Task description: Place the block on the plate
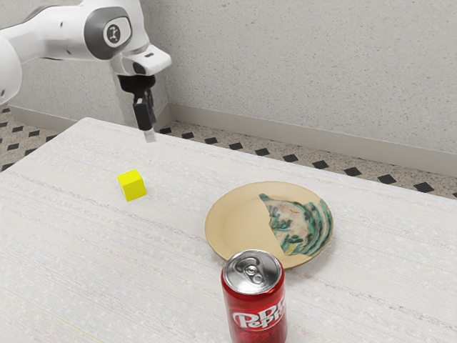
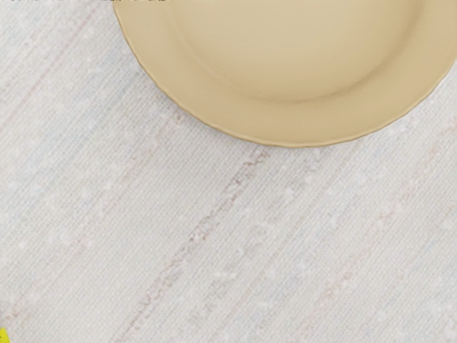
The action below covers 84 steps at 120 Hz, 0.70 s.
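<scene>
My gripper [image 1: 149, 134] hangs above the table near its far edge in the exterior view, away from both the block and the plate; whether its fingers are apart cannot be made out. The yellow block [image 1: 132, 185] rests on the table, lower in that view than the gripper. A round tan plate [image 1: 235, 221] with a green patterned part lies toward the exterior view's right. In the wrist view, part of the plate [image 2: 285, 121] appears, and a sliver of the yellow block [image 2: 4, 336] sits at the picture's corner.
A red Dr Pepper can [image 1: 255, 307] stands upright beside the plate, on its near side in the exterior view. The whitish wooden table [image 1: 86, 250] carries everything, and a speckled wall [image 1: 307, 71] rises beyond the tiled floor.
</scene>
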Tool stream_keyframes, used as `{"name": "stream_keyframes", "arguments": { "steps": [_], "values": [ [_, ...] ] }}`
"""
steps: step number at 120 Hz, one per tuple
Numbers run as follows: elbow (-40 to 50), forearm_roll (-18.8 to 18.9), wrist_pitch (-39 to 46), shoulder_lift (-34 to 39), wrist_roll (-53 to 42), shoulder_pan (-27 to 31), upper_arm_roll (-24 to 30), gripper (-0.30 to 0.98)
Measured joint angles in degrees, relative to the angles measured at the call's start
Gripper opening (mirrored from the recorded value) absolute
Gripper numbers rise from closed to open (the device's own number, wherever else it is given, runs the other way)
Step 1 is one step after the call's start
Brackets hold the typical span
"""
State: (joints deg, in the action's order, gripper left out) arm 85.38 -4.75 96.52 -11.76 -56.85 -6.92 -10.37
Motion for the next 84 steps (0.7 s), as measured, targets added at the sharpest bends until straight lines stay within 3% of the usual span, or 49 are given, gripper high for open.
{"name": "stream_keyframes", "arguments": {
  "steps": [42,56,84],
  "values": [
    [0.49,0.31,0.03,-0.11,-1.73,0.27,-0.96,0.69],
    [2.71,0.62,0.03,-0.39,-2.12,0.38,-4.87,0.68],
    [0.42,2.22,2.68,-8.94,-0.91,4.26,-7.76,0.69]
  ]
}}
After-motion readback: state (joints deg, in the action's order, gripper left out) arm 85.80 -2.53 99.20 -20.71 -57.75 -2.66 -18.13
